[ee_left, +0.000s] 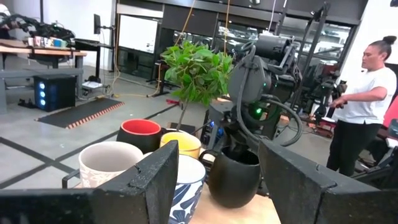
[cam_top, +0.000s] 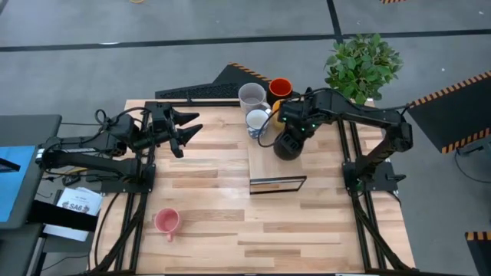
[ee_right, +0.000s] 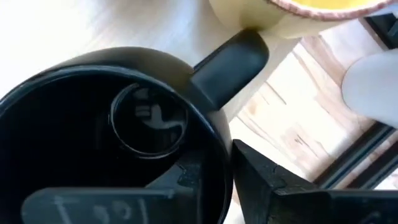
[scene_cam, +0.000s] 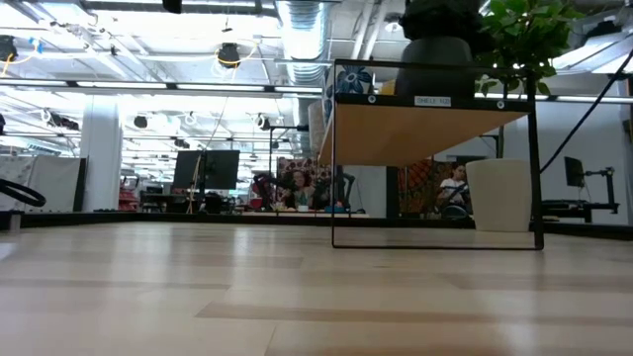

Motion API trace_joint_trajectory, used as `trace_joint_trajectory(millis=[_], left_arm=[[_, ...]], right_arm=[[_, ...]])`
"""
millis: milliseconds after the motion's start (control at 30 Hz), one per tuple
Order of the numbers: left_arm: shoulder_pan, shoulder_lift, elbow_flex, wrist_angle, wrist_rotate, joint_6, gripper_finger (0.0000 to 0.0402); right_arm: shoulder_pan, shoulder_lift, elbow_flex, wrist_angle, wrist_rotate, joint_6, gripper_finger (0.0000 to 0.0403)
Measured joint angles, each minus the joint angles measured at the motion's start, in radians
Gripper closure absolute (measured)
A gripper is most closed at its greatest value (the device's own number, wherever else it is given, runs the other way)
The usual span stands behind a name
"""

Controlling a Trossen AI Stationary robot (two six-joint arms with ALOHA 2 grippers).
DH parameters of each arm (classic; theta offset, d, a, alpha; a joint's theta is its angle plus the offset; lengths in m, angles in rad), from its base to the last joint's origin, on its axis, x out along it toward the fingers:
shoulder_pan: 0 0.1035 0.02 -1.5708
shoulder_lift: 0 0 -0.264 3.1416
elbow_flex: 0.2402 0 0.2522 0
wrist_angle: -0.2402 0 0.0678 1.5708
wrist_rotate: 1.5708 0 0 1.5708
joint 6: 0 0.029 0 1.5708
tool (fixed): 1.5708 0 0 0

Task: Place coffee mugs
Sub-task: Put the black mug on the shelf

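My right gripper (cam_top: 289,125) (ee_right: 227,171) is over the raised wooden shelf (cam_top: 265,165), opening around the rim of the glossy black mug (cam_top: 286,146) (ee_right: 93,124). Behind it on the shelf stand the pale grey mug (cam_top: 252,96), the red-orange mug (cam_top: 280,86) and the white mug with a blue pattern outside. The yellow-orange mug (ee_right: 298,12) (ee_left: 181,144) sits close to the black mug's handle. On the table near the near edge, the pink mug (cam_top: 167,221) lies alone. My left gripper (cam_top: 188,130) (ee_left: 219,152) hovers open left of the shelf, pointing at the mugs. My right gripper is loosely astride the black mug's rim (ee_right: 219,146), on the side next to the handle (ee_right: 230,59). One finger (ee_right: 186,183) is inside the mug and the other (ee_right: 273,186) outside, coming from above. The mug is upright; whether its base rests on the shelf I cannot tell.
The shelf stands on a thin black frame (scene_cam: 435,242) with open space beneath it. A white pot with a green plant (cam_top: 362,65) is at the table's far right corner. A person (ee_left: 364,106) stands in the room beyond the table.
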Motion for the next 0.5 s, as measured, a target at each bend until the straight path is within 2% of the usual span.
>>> trace_joint_trajectory(millis=[333, 500], left_arm=[[0.0, 0.0, 0.0, 0.0, 0.0, 0.002, 0.0195], [0.0, 0.0, 0.0, 0.0, 0.0, 0.003, 0.0195]], right_arm=[[0.0, -0.001, 0.0, 0.015, 0.0, -0.029, 0.0296], [0.0, -0.025, 0.0, 0.076, -0.002, -0.027, 0.0295]])
